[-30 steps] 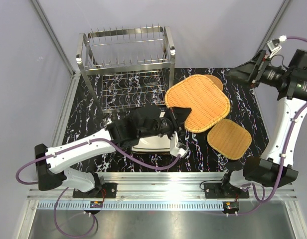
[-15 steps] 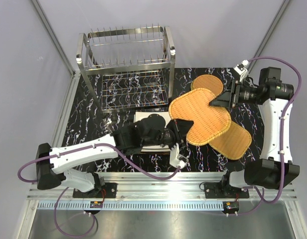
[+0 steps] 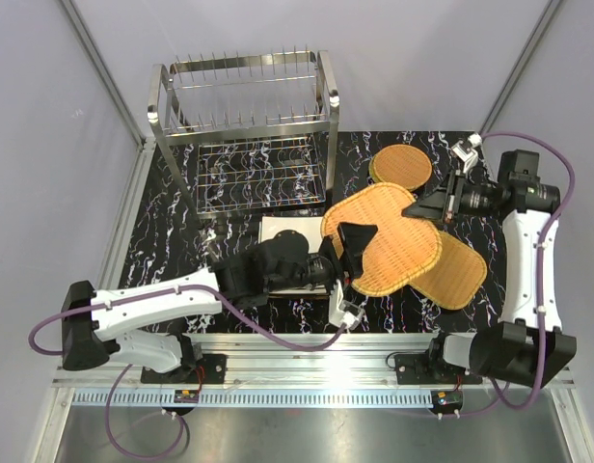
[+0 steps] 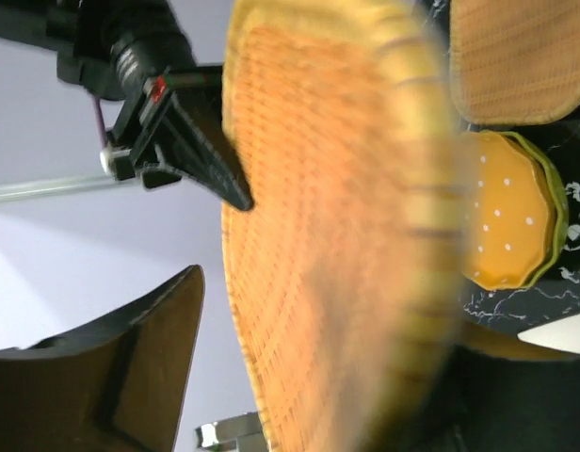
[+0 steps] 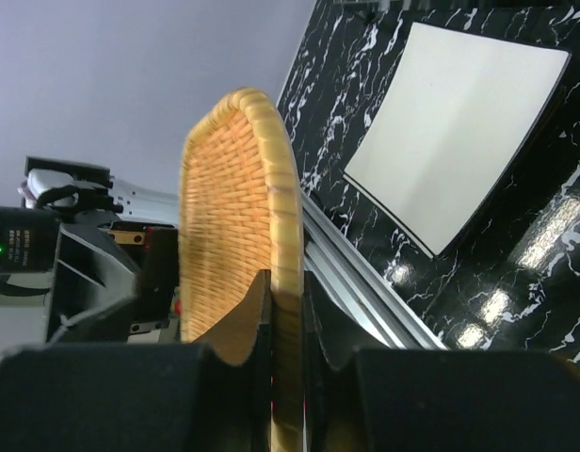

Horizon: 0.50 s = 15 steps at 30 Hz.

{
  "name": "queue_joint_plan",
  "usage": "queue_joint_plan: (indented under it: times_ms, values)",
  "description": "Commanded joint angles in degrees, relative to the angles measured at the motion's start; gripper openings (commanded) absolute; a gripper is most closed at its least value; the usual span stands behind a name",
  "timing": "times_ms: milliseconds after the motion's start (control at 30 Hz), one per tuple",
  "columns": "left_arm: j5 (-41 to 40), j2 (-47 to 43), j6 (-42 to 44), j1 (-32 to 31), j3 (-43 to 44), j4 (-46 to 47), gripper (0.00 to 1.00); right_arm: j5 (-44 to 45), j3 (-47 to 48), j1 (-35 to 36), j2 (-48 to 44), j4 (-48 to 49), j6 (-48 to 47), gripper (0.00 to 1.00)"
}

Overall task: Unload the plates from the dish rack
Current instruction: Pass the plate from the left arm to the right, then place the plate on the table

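The big woven plate (image 3: 389, 246) covers a lot. It hides part of the smaller woven plate (image 3: 456, 275), which lies flat on the bench (image 3: 181, 207). In the left wrist view it is partly a blur and fills about a third of the picture. The left arm (image 3: 172, 299) covers the middle of the white plate (image 3: 283, 230), so only its far part and a strip of its near edge show from above.

The right gripper (image 5: 285, 348) has its jaws squeezed on the rim of the big woven plate and holds it up over the bench. The left gripper (image 3: 355, 239) is at the plate's other side. Its jaws are apart. One finger (image 4: 130, 367) stands clear of the plate with a gap, and the other is mostly hidden behind it.

A round orange plate (image 3: 403, 166) with white dots sits on a green plate (image 4: 544, 188), whose rim just peeks out.

The dish rack (image 3: 244, 125) stands at the far left of the bench. Every plate in view is out of it.
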Motion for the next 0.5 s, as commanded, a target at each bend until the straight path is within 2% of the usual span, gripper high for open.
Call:
queue_joint_plan:
  times_ms: [0,67,200,467]
  values:
    - [-2.6,-3.7,-8.2,0.4,-3.1,13.8,0.82,-1.7,-2.2,-4.6,-4.8,5.7,8.2,0.00]
    - [-3.8,-4.8,-11.2,0.4,-4.9,16.7,0.99,-0.4,-3.6,-7.9,-5.0,5.8,8.7,0.00]
    - [-7.4,-8.2,-15.2,0.3,-9.0,20.4,0.99,6.2,-5.3,-14.0,-6.2,5.7,8.8,0.00]
    - [-17.0,-15.6,-22.9,0.3,-15.3,22.3,0.99,27.5,-10.4,-21.5,-9.2,9.4,12.9,0.00]
